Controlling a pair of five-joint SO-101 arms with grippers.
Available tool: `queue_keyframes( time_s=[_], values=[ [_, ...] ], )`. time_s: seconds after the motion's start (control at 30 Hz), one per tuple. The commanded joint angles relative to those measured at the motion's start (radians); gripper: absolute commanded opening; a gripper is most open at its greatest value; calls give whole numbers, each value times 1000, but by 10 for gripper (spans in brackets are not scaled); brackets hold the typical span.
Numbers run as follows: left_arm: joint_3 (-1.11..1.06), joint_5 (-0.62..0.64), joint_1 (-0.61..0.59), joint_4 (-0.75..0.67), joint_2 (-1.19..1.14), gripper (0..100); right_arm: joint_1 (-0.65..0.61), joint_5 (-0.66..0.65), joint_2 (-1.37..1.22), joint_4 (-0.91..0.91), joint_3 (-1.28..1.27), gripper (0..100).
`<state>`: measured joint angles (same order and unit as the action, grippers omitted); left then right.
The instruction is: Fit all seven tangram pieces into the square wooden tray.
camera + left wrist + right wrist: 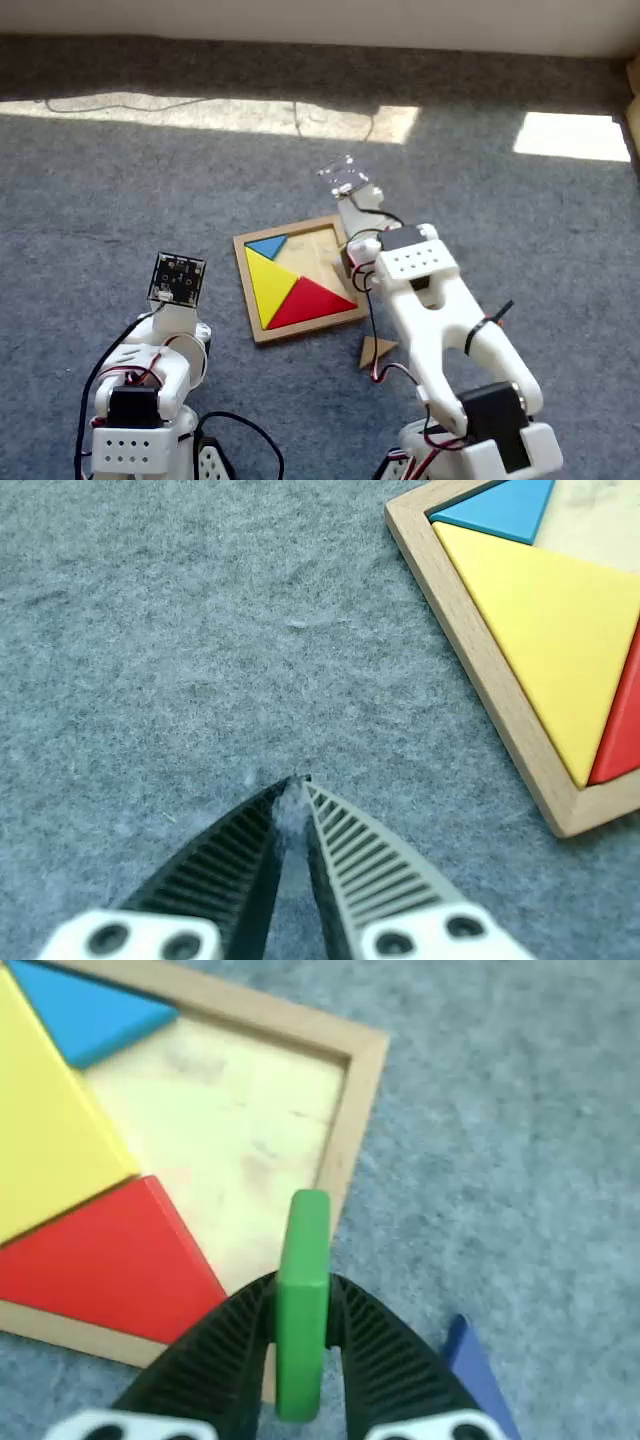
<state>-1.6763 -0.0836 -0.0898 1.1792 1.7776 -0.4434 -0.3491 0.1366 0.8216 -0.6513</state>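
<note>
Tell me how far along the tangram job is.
Done: the blue triangle, yellow triangle and red triangle lie in the tray. In hand: the right claw grips a green piece on edge over the tray's rim. To go: that piece, plus a dark blue piece and a tan triangle on the carpet. The left claw is shut beside the tray, holding nothing.
</note>
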Motion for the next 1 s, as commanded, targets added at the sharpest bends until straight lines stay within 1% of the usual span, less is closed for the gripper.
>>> queue_keyframes(
  time_s=[0.0,0.13,0.3,0.47,0.53,0.73,0.97],
  values=[
    [-21,-3,-13,3,41,6,-51,-84,-91,-96,122,5],
    [-21,-3,-13,2,41,6,-73,-123,-200,-116,209,9],
    [-21,-3,-13,2,41,6,-93,-126,-232,-111,295,22],
    [-21,-3,-13,2,41,6,-139,-126,-234,-110,295,159],
    [-21,-3,-13,2,41,6,-150,-126,-232,-90,298,184],
    [-21,-3,-13,2,41,6,-160,-123,-226,30,305,184],
    [-21,-3,-13,2,41,6,-223,-123,-122,44,297,184]
  ],
)
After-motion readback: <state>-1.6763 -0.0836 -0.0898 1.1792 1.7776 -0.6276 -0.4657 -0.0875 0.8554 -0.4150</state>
